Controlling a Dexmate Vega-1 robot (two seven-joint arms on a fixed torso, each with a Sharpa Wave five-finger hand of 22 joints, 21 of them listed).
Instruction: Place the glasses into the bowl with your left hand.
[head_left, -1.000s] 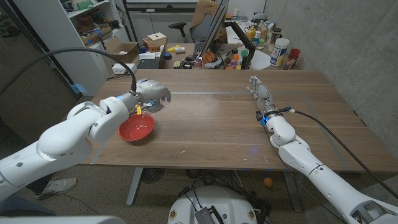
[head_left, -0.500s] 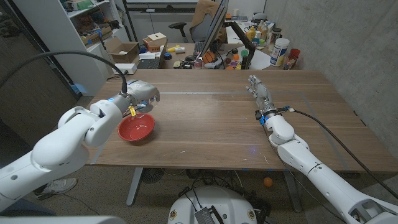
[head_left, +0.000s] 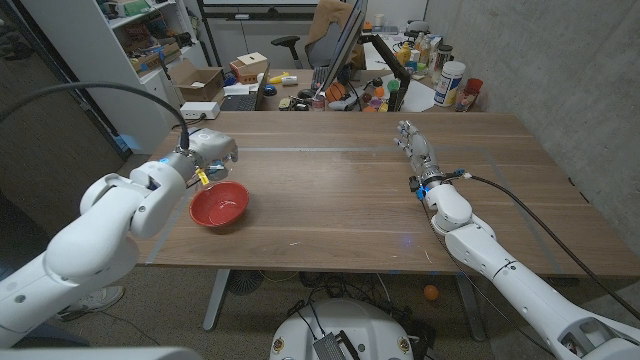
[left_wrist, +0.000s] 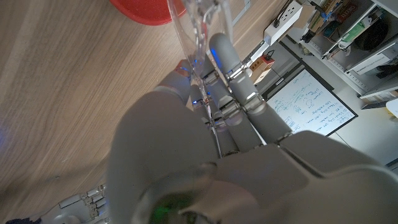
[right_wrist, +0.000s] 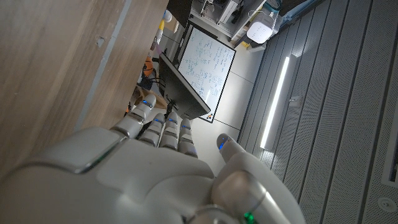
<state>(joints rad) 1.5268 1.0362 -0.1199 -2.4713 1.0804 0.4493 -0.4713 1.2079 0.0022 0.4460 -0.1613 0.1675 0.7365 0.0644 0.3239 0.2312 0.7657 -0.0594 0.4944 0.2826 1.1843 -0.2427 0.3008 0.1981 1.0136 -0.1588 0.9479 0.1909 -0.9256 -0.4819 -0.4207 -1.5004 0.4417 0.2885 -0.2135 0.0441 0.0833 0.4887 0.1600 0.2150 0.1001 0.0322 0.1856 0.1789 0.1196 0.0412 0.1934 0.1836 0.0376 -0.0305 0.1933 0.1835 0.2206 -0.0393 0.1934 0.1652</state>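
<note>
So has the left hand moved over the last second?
Yes. The left hand, holding the glasses, has drawn back toward the table's left edge, still near the red bowl's far rim.

Wide open worktop (head_left: 340, 200), traffic only at the two sides.
The left hand (head_left: 208, 152) with the glasses (left_wrist: 200, 25) hangs just behind the bowl (head_left: 219, 207), whose mouth lies open and uncovered. The right hand (head_left: 415, 146) stands well apart on the far right. Between them, bare wood. Clutter (head_left: 400, 80) crowds beyond the worktop's back edge.
</note>
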